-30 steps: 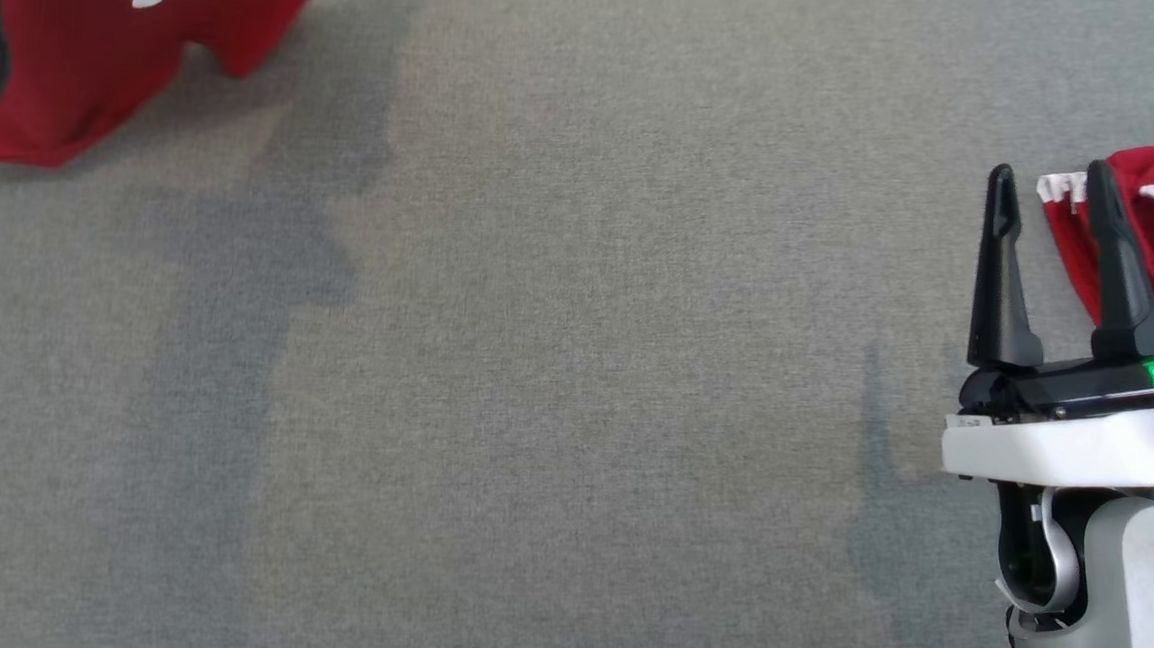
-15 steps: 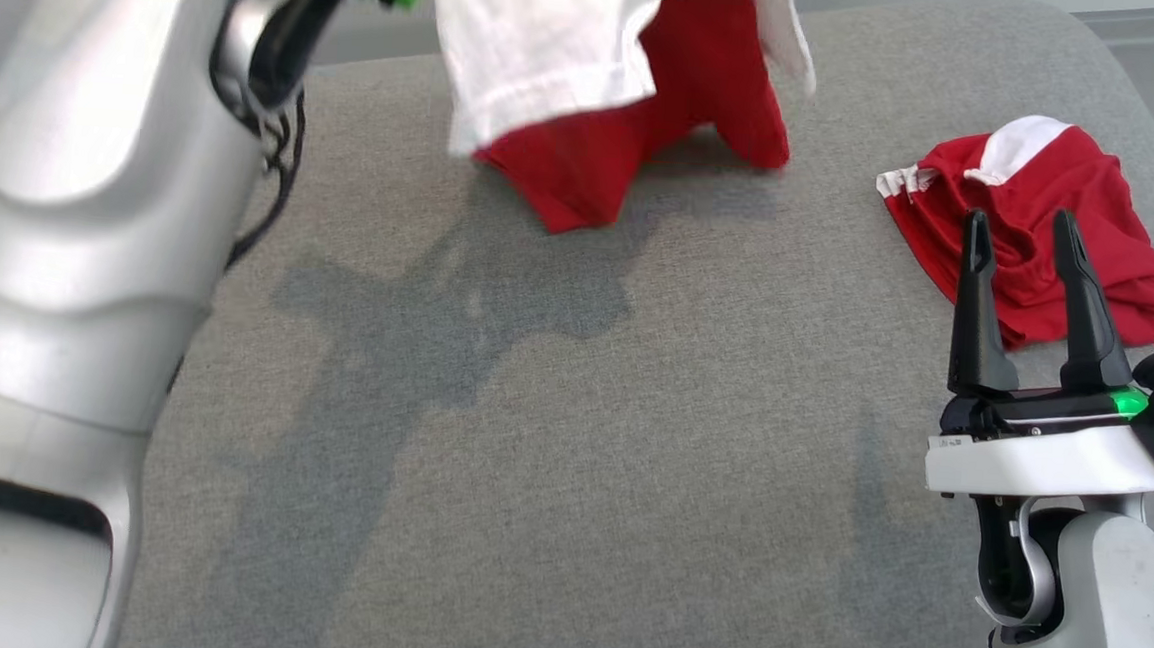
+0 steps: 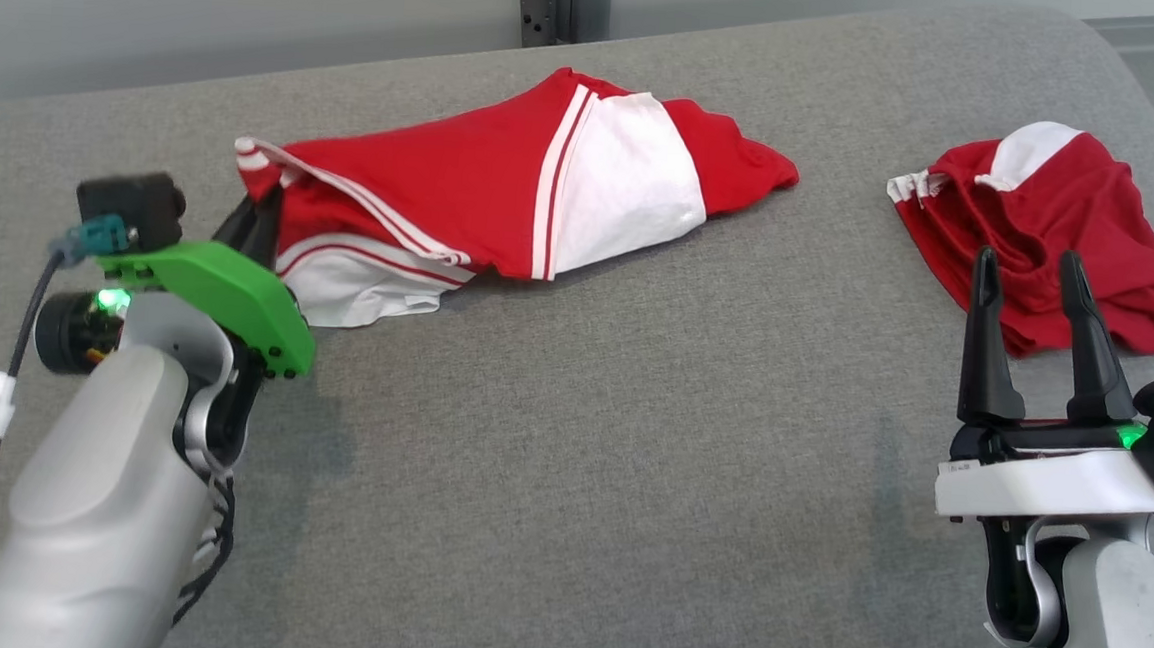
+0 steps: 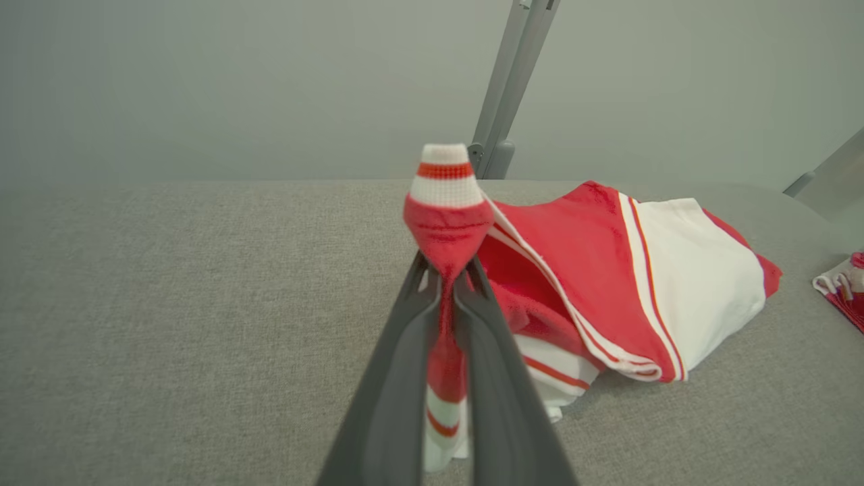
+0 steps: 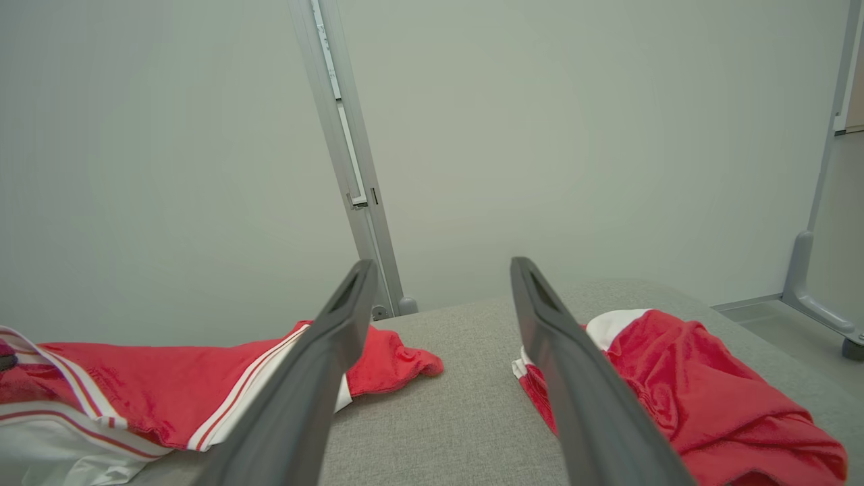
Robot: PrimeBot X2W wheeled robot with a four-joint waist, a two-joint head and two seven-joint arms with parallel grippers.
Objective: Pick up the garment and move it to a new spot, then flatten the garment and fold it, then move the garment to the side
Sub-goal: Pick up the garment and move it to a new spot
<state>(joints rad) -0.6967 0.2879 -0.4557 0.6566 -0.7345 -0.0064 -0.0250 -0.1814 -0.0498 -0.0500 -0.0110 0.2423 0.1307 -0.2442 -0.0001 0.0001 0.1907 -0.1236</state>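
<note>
Garment (image 3: 505,184) and everything else here rest on one broad surface (image 3: 578,464) of padded grey woven cloth, matte and slightly nubbly. Its far edge runs just beyond the left hand (image 3: 254,224), and its corner rounds off past the right hand (image 3: 1030,260). The garment is a soft red knit with a large white panel, thin white stripes and a ribbed red-and-white band. It lies stretched out in a long, flattish wedge from the left hand's fingertips toward the right hand, its white underside spilling out close to the left hand. A smaller crumpled red-and-white cloth heap (image 3: 1064,229) sits just ahead of the right hand's fingertips, near the rounded corner.

The left hand is pressed together, pinching the garment's ribbed band, which pokes up above its dark fingertips. The right hand is spread wide, holding nothing, its long dark fingers tapering to points.

Between the two hands, and nearer the robot than the garment, the surface lies bare and wide. A grey metal post (image 3: 562,2) stands behind the far edge.
</note>
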